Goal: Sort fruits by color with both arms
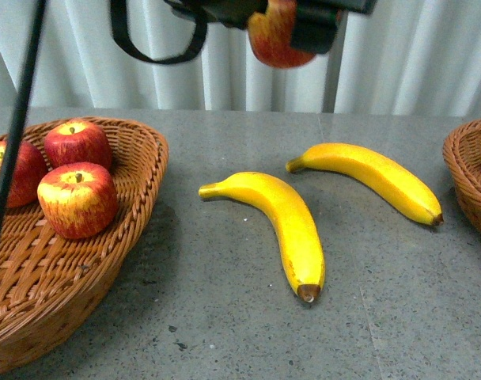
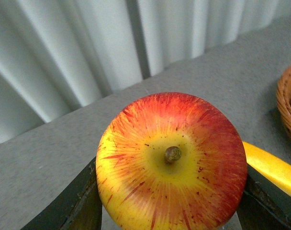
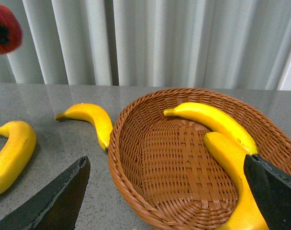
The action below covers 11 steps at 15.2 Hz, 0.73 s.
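a red-and-yellow held apple (image 2: 172, 158) is clamped in the left gripper (image 2: 172, 213). the two dark jaws are pressed against opposite sides of the fruit, and its stem is turned towards the wrist camera. in the front view it is seen high above the grey table (image 1: 225, 317), in front of the white curtain (image 1: 414, 55), above the stretch of table between the two baskets.

the left basket (image 1: 138, 182), of brown wicker, is set at the table's left side. three apples are held in it: a near apple (image 1: 77, 199), a rear apple (image 1: 77, 142) close behind it, and a third apple (image 1: 15, 170) beside them. the third is partly crossed by a thin black rod (image 1: 15, 134).

the right basket (image 3: 131, 191) is shown whole only in the right wrist view. two bananas are laid along one side of it: an upper banana (image 3: 212, 120) against the wall, and a lower banana (image 3: 231, 167) just beside it, partly covered by a jaw. in the front view only this basket's rim and a sliver of yellow are seen at the right edge.

two more bananas are left on the bare table between the baskets. the near banana (image 1: 288, 222) and the far banana (image 1: 375, 178) lie close but apart, and the far one is nearer the right basket.

the right gripper (image 3: 165, 163) is spread wide, and the right basket is seen between its jaws.
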Each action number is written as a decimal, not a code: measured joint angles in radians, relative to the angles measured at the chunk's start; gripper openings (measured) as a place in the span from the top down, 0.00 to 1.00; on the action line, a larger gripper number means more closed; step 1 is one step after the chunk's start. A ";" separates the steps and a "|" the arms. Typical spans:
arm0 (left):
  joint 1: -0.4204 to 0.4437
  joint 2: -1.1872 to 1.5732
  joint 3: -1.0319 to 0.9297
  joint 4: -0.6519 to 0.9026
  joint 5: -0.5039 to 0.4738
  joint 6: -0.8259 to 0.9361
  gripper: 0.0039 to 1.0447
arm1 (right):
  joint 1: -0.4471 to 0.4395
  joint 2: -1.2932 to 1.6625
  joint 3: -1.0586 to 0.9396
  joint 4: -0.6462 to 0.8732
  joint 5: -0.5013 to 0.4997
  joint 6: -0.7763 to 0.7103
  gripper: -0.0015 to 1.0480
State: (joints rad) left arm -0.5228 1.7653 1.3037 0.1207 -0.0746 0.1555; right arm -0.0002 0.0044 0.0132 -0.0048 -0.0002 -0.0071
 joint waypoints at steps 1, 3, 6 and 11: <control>0.003 -0.066 -0.034 -0.021 -0.061 -0.054 0.35 | 0.000 0.000 0.000 0.000 0.000 0.000 0.06; 0.019 -0.190 -0.140 -0.053 -0.176 -0.160 0.35 | 0.000 0.000 0.000 0.000 0.000 0.000 0.06; 0.052 -0.386 -0.318 -0.108 -0.265 -0.242 0.35 | 0.000 0.000 0.000 0.000 0.000 0.000 0.06; 0.055 -0.510 -0.524 -0.126 -0.377 -0.351 0.35 | 0.000 0.000 0.000 0.000 0.000 0.000 0.06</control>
State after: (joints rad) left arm -0.4675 1.2552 0.7799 -0.0051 -0.4515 -0.1951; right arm -0.0002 0.0044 0.0132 -0.0051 0.0002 -0.0071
